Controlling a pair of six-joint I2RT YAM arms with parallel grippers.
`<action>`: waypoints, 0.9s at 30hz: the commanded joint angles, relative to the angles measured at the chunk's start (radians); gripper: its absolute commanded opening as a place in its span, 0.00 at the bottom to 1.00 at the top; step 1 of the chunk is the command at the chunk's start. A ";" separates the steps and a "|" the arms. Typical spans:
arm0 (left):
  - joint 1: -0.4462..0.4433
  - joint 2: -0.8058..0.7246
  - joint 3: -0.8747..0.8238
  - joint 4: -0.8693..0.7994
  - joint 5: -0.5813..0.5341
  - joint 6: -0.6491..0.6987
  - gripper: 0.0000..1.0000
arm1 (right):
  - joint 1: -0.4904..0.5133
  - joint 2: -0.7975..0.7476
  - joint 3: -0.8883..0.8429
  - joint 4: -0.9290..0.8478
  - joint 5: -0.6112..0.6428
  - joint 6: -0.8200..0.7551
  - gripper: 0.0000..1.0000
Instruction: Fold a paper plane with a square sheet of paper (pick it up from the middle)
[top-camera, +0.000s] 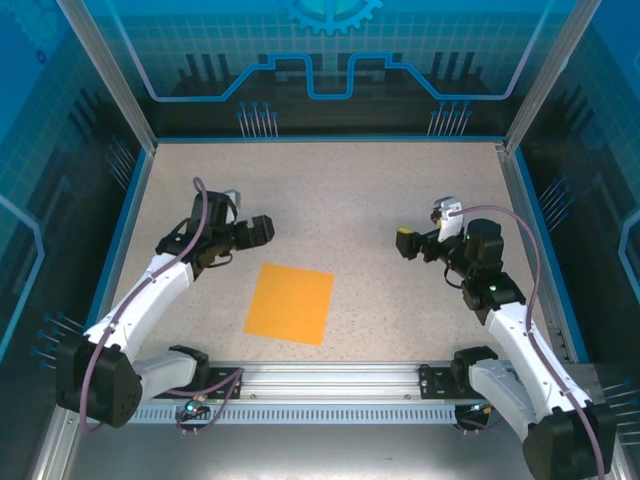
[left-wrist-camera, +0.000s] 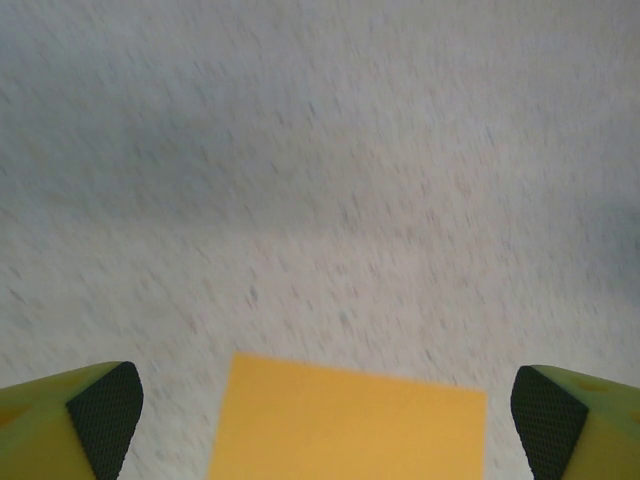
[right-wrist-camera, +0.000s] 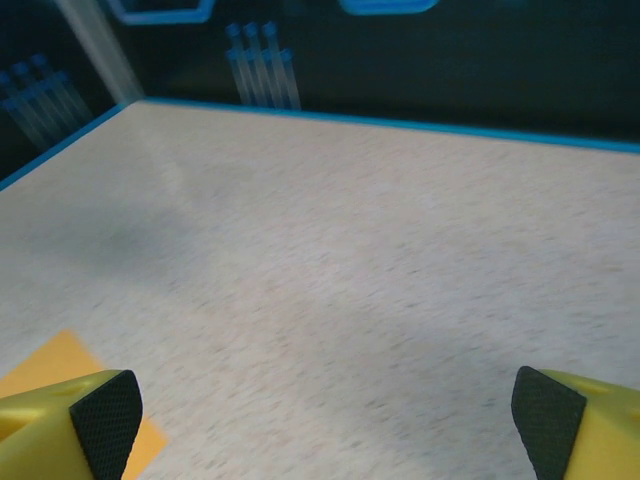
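Note:
The square sheet of paper (top-camera: 290, 303) is bright orange and lies flat and unfolded on the speckled table, near the front centre. A paper plane is out of view. My left gripper (top-camera: 258, 231) hovers up and to the left of the sheet, apart from it, open and holding nothing. In the left wrist view the sheet's far edge (left-wrist-camera: 350, 425) shows between the wide-spread fingers of that gripper (left-wrist-camera: 327, 418). My right gripper (top-camera: 405, 243) stands open and empty to the sheet's upper right. In the right wrist view a corner of the sheet (right-wrist-camera: 45, 370) peeks in beside the left pad of that gripper (right-wrist-camera: 327, 422).
A blue rim (top-camera: 320, 139) borders the table, with see-through enclosure walls behind and at both sides. An aluminium rail (top-camera: 320, 378) carrying the arm bases runs along the near edge. Bare tabletop (top-camera: 340, 200) stretches between and beyond the grippers.

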 joint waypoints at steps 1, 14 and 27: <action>-0.087 -0.046 -0.033 -0.131 0.038 -0.122 0.99 | 0.064 -0.002 0.053 -0.186 -0.085 0.023 0.99; -0.353 0.046 -0.108 -0.232 -0.070 -0.272 0.99 | 0.274 0.044 0.136 -0.301 -0.064 0.055 0.99; -0.470 0.360 -0.079 -0.125 -0.160 -0.337 0.99 | 0.382 0.105 0.156 -0.286 -0.026 0.068 0.99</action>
